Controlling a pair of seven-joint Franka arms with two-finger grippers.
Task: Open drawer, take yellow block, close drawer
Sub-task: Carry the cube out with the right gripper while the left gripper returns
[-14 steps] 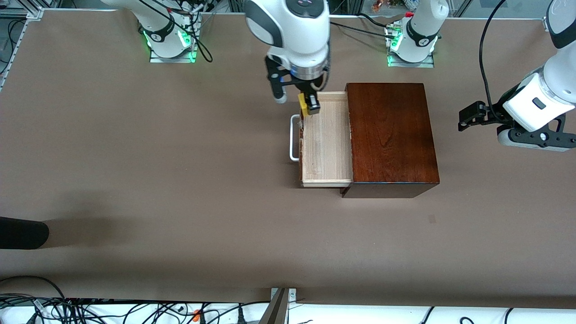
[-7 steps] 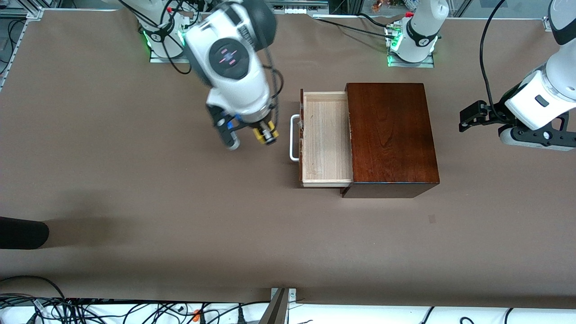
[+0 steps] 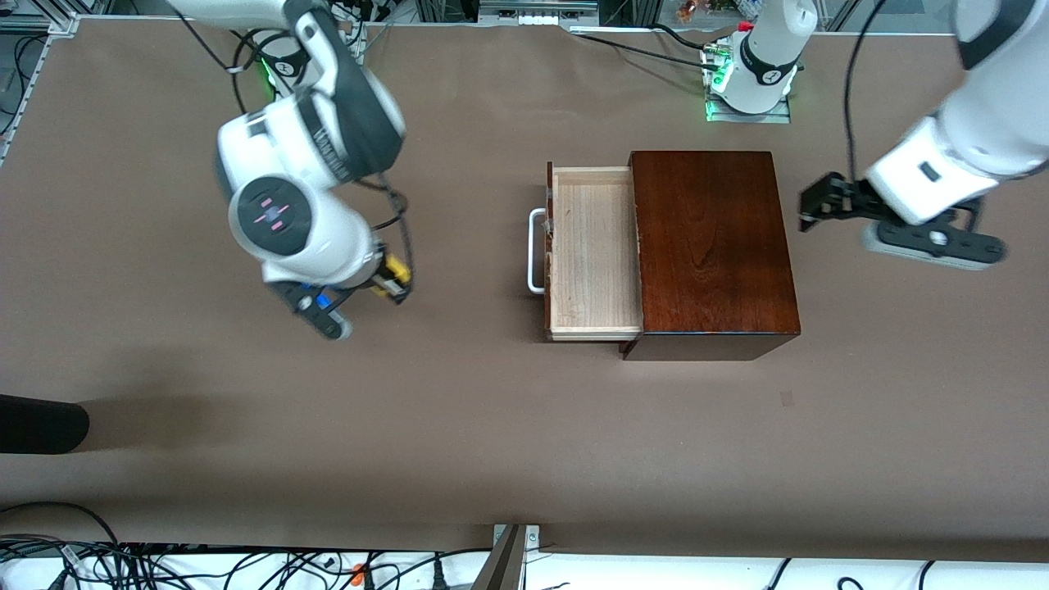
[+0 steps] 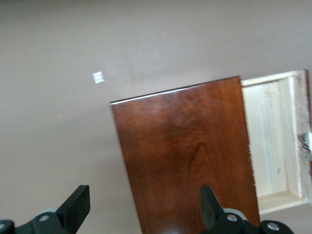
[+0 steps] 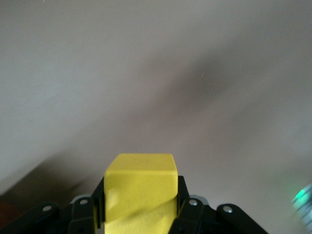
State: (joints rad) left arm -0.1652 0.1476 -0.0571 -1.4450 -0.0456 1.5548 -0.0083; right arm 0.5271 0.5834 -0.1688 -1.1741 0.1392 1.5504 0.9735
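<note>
The yellow block (image 3: 397,271) (image 5: 141,187) is up in the air, with my right gripper (image 3: 392,283) (image 5: 141,207) shut on it over bare table, toward the right arm's end from the drawer. The drawer (image 3: 594,250) (image 4: 273,146) stands pulled out of the dark mahogany cabinet (image 3: 713,246) (image 4: 185,156), and its pale tray has nothing in it. Its white handle (image 3: 535,250) faces the right arm's end. My left gripper (image 3: 819,205) (image 4: 144,209) hangs open over the table beside the cabinet, at the left arm's end, holding nothing.
A dark object (image 3: 41,422) pokes in at the table's edge toward the right arm's end, nearer the camera. Cables (image 3: 164,565) run along the table's edge nearest the camera. A small pale mark (image 3: 787,399) lies on the brown table (image 3: 492,426).
My right gripper has carried the yellow block from over the drawer out toward the right arm's end of the table. The left gripper has shifted closer to the cabinet.
</note>
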